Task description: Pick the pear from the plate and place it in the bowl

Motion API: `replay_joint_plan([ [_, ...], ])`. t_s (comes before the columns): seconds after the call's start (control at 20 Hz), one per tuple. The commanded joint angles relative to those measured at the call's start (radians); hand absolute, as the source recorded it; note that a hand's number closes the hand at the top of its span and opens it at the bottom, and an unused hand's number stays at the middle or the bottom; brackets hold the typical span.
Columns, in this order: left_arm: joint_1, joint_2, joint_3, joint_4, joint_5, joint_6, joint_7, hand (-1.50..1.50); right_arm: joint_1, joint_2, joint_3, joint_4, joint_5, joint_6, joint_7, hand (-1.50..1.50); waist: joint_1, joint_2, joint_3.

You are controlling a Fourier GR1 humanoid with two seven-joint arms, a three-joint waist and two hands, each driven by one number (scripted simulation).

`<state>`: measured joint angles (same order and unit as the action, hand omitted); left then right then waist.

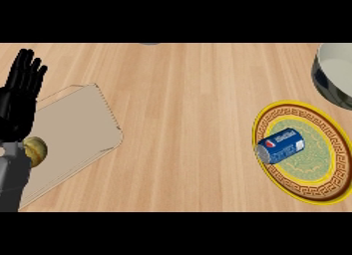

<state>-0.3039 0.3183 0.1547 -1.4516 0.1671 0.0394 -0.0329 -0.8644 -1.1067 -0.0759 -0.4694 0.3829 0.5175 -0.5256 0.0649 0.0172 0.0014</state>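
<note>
A yellow-rimmed patterned plate (300, 110) lies at the right of the wooden counter. On its left half a blue soda can (280, 145) lies on its side; I see no pear on the plate. A bowl (323, 83), dark outside and pale inside, stands at the far right corner, cut by the view's edge. My left hand (13, 99) rests open at the left edge, fingers up, far from both plate and bowl. My right hand does not show.
A tan cutting board (75, 129) lies at the left, under my left forearm. A small round yellow-brown item (36, 147) sits on it, partly hidden by the forearm. A sliver of a grey object (150, 44) shows at the counter's far edge.
</note>
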Motion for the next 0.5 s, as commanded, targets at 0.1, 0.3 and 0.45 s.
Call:
replay_joint_plan([
  [0.1, -0.014, -0.016, 0.006, 0.03, 0.009, -0.009, -0.021, 0.0, -0.093, 0.129, 0.063, 0.086, 0.118, -0.153, 0.04, 1.5, -0.007, 0.004, 0.0],
  [0.3, -0.005, 0.001, 0.012, -0.014, 0.011, -0.005, 0.022, 0.0, -0.089, 0.168, 0.06, 0.202, 0.153, -0.231, 0.068, 1.5, 0.005, 0.008, 0.002],
  [0.45, -0.023, -0.002, 0.005, 0.024, -0.013, -0.006, -0.022, 0.0, -0.134, 0.225, 0.028, 0.263, 0.132, -0.247, 0.16, -1.5, -0.001, 0.008, 0.002],
])
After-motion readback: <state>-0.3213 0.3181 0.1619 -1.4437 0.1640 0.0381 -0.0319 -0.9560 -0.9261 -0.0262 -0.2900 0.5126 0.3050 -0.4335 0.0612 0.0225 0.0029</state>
